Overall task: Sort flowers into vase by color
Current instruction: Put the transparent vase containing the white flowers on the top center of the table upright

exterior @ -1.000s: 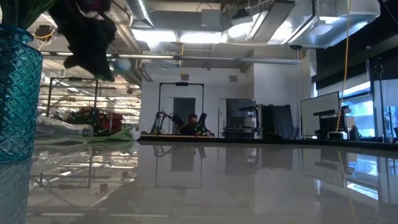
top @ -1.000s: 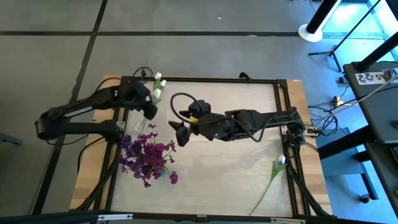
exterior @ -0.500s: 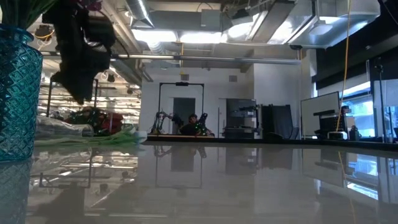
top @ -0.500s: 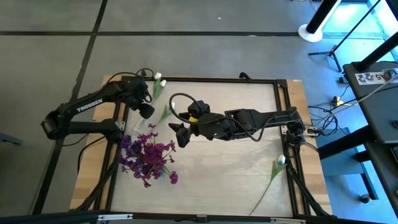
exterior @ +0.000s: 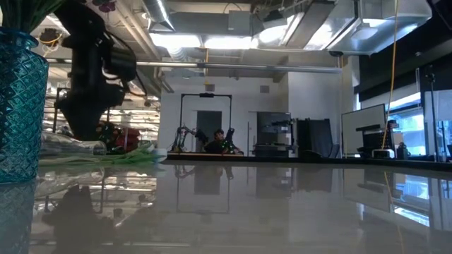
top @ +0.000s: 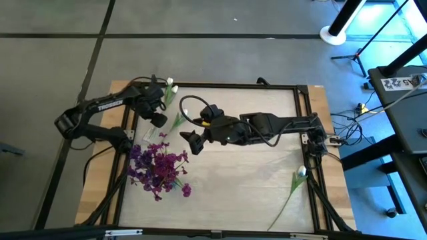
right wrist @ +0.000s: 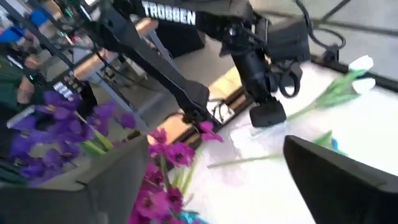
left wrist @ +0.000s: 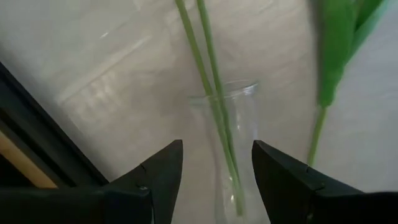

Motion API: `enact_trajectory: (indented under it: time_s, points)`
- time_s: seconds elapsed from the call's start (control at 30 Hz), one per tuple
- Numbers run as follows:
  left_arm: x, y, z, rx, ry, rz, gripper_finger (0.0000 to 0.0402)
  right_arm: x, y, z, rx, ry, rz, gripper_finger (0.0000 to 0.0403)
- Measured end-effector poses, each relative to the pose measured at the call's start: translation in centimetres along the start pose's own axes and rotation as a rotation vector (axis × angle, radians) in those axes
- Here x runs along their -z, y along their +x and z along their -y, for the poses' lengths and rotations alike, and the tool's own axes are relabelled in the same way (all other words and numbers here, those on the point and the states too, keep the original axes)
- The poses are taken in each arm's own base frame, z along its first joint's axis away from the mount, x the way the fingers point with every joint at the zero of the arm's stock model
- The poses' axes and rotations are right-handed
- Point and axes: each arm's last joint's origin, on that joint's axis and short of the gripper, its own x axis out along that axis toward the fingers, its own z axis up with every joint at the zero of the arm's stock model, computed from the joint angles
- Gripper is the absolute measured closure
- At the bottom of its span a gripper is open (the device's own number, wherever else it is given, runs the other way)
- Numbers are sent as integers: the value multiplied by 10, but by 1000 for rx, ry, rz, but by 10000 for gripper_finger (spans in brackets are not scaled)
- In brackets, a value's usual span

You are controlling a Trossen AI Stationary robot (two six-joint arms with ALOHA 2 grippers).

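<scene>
Two thin green stems topped w/ small white tulip-like buds (top: 170,87) stand in a narrow clear glass vase (left wrist: 231,155); the vase lies on its side on the pale bench (top: 247,180), directly under the left end effector (top: 158,119). In the left wrist view both stems (left wrist: 211,93) run into the vase mouth, w/ a broad green leaf (left wrist: 339,43) just beside. Left end effector is open, fingers (left wrist: 152,180) spread either side of the vase, not touching it.

A bunch of purple-magenta clustered blooms (top: 159,169) sits in a teal diamond-cut glass vase (exterior: 18,106), near the right end effector (top: 189,141) & just beyond the left one. Right end effector hovers at mid-bench, fingers (right wrist: 339,180) apart, holding nothing.

A third white bud on a long green stem (top: 293,187) lies alone by the bench's black frame rail (top: 310,173), well apart from both end effectors. Bench surface betw. it & the right end effector is bare, smooth, glossy.
</scene>
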Motion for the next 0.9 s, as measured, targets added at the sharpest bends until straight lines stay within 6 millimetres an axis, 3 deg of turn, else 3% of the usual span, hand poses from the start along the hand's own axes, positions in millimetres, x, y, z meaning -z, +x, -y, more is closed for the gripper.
enact_trajectory:
  time_s: [0.1, 0.47, 0.9]
  points:
    - [-4, 6, 1, 0, -7, -16, 213, -1, 3, 6, -1, 10, -52, 7]
    - [-16, 29, 3, -32, -31, -135, 212, -5, 9, 17, -77, -13, -178, 24]
    - [-32, 37, 8, 1, -93, -29, 212, -1, 8, 14, -198, -63, -287, 20]
